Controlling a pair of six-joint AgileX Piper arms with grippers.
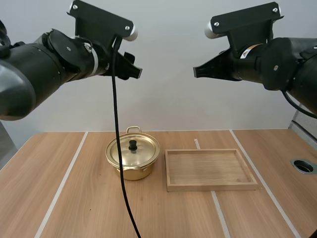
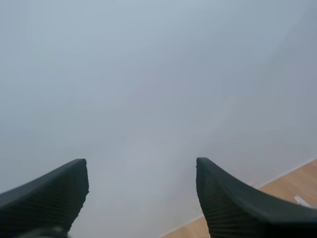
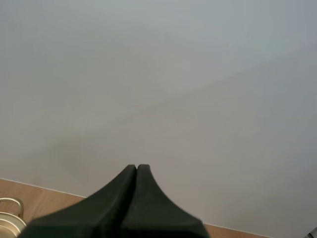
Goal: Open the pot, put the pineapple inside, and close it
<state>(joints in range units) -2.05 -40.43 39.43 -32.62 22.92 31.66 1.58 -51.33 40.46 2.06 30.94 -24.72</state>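
The pot (image 1: 132, 159) is small, round and shiny gold. It sits on the wooden surface (image 1: 74, 198), about in the middle, just beside the wooden tray (image 1: 211, 186) but not touching it. The lid (image 1: 141, 153) is on the pot and lies flat (it is the same gold colour). A little black knob (image 1: 132, 145) stands up from the middle of the lid. A thin gold loop handle (image 1: 132, 130) sticks out on the far side of the pot. The tray is flat with a low rim, and it lies to the right of the pot.

Both arms are up high, well above the pot and the tray. The left claw (image 1: 133, 71) points toward the middle from the left side. In the left wrist view its two black fingers (image 2: 59, 193) stand far apart with nothing between them, so this claw is spread wide. The right claw (image 1: 197, 72) points toward the middle from the right side. In the right wrist view its fingers (image 3: 148, 198) are pressed together into one dark wedge, so this claw is closed up and holds nothing.
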